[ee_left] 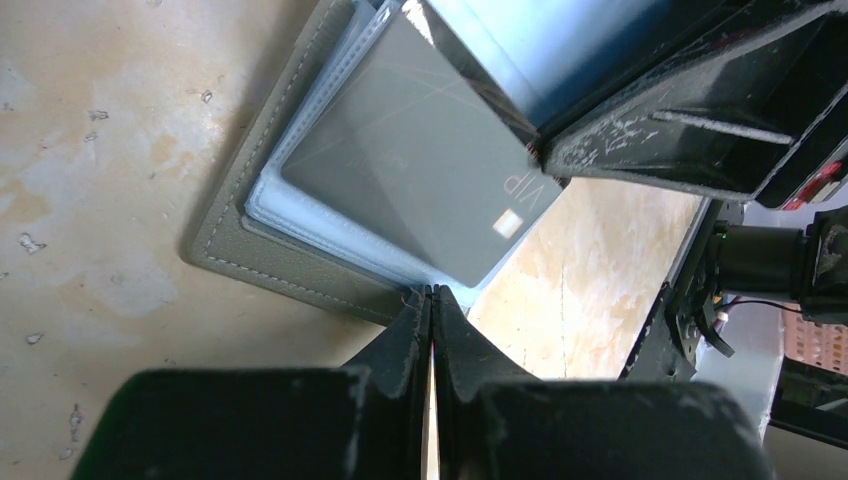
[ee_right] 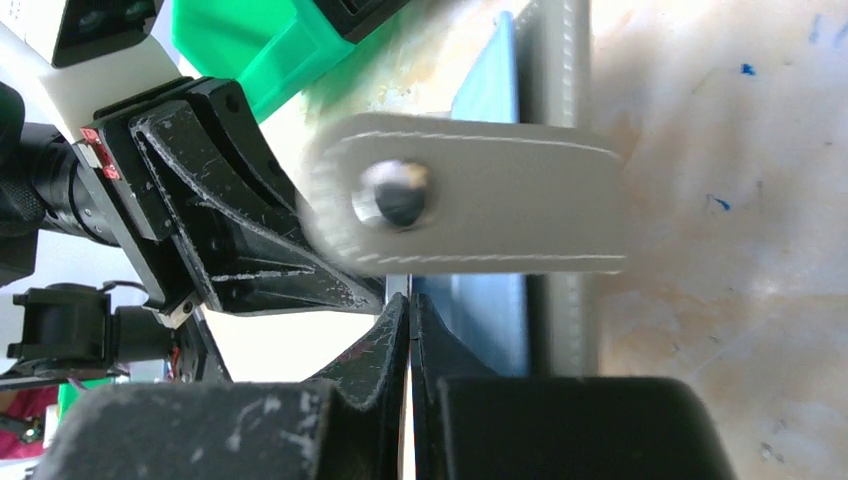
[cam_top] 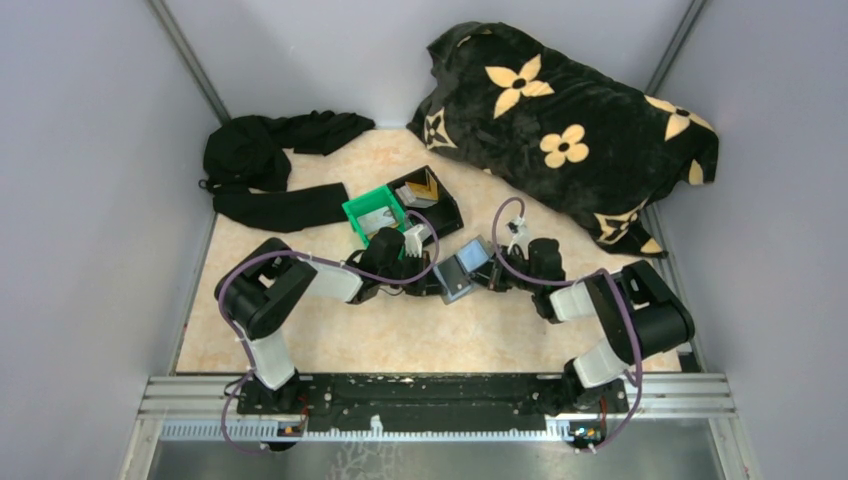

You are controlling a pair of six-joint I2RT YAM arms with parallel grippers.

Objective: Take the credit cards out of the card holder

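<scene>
The grey-blue card holder (cam_top: 460,272) lies open on the table between my two grippers. In the left wrist view its grey stitched panel (ee_left: 260,250) carries clear sleeves with a silvery-grey card (ee_left: 410,170) marked VIP sticking out. My left gripper (ee_left: 432,292) is shut with its tips pinching the holder's near sleeve edge. My right gripper (ee_right: 410,300) is shut on the thin edge of the grey card, beside the holder's blue lining (ee_right: 490,310) and snap strap (ee_right: 500,205). Its fingers (ee_left: 650,140) show at the card's corner.
A green bin (cam_top: 375,213) and a black bin (cam_top: 437,200) holding a tan flat item (cam_top: 421,187) stand just behind the left gripper. Black clothing (cam_top: 265,165) lies at the back left. A black flowered blanket (cam_top: 570,130) lies at the back right.
</scene>
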